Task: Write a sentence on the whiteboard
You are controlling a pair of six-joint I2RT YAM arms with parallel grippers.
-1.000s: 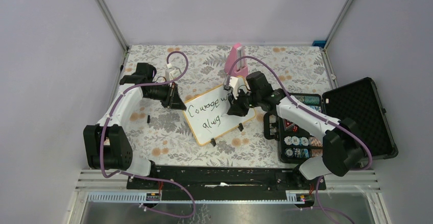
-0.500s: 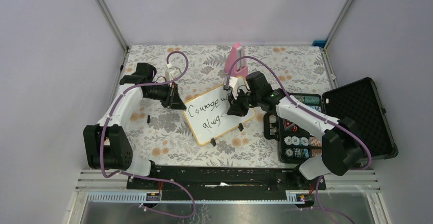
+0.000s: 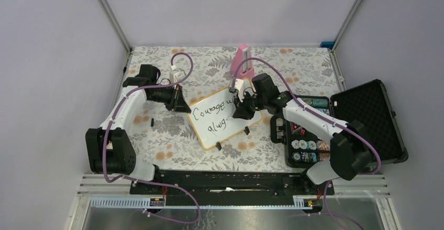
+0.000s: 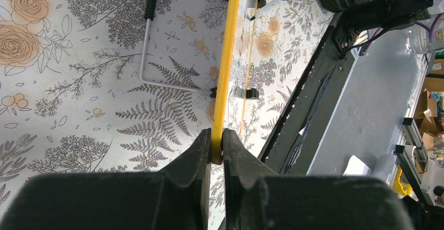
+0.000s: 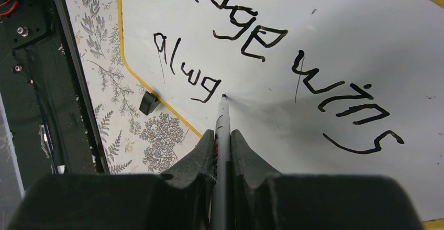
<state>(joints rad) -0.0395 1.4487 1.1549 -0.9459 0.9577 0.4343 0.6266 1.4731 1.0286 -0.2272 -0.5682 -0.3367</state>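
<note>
right gripper clamped on the marker, long axis straight ahead of the fingers; tip meets the whiteboard just past the unfinished sentence. left gripper clamps its rim.

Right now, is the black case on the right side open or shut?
Open. The black case has its lid laid back, showing its dark lining, and the chips in its tray lie uncovered.

We see lilac-grey walls on three sides of the table, two slanted metal posts at its far corners, floral cloth covering its top, grey metal tray below its near edge, even diffuse light.
</note>
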